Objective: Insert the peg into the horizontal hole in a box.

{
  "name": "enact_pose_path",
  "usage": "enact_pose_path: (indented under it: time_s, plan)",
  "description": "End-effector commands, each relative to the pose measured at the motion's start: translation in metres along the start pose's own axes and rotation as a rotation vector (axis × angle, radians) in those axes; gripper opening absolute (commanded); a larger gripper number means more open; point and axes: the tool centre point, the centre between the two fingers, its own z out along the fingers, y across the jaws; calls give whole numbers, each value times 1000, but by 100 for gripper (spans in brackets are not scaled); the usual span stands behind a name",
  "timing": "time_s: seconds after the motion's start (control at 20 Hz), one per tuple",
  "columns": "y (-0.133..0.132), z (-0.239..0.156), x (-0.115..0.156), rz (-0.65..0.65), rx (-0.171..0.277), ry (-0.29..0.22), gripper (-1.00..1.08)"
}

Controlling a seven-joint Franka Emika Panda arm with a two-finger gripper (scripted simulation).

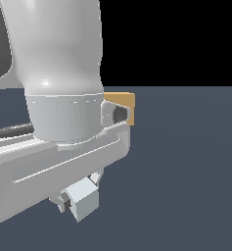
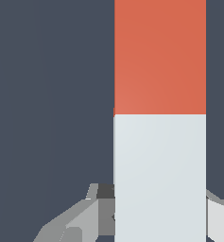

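The gripper (image 2: 158, 212) is pinching the peg (image 2: 159, 118) on its white half, a finger (image 2: 80, 220) pressing each side, while the red-orange half is sticking out beyond the fingers. The box (image 1: 126, 105) is peeking out behind the arm (image 1: 58, 88), mostly hidden; its hole isn't showing.

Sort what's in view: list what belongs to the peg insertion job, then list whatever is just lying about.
Belongs to the job:
- the peg, red-orange and white halves, between the fingers of the gripper
- the box, tan, mostly hidden behind the arm; its hole is not visible

Just lying about:
- nothing; only the bare floor shows otherwise
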Motion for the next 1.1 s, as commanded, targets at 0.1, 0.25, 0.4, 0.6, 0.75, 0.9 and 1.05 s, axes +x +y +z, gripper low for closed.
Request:
enact_pose_path:
  time_s: [0.1,0.25,0.4,0.6,0.75,0.9,1.05]
  plan:
    - [26,-6,26,58,-1,-2,-100]
    - [44,-10,42,96,-1,-2,-100]
    - [63,-13,58,134,-2,-2,-100]
    - [88,-18,77,184,-2,-2,-100]
    - [108,-22,91,222,-2,-2,-100]
    - [129,-25,104,260,-2,-2,-100]
    - [152,-29,116,299,-2,-2,-100]
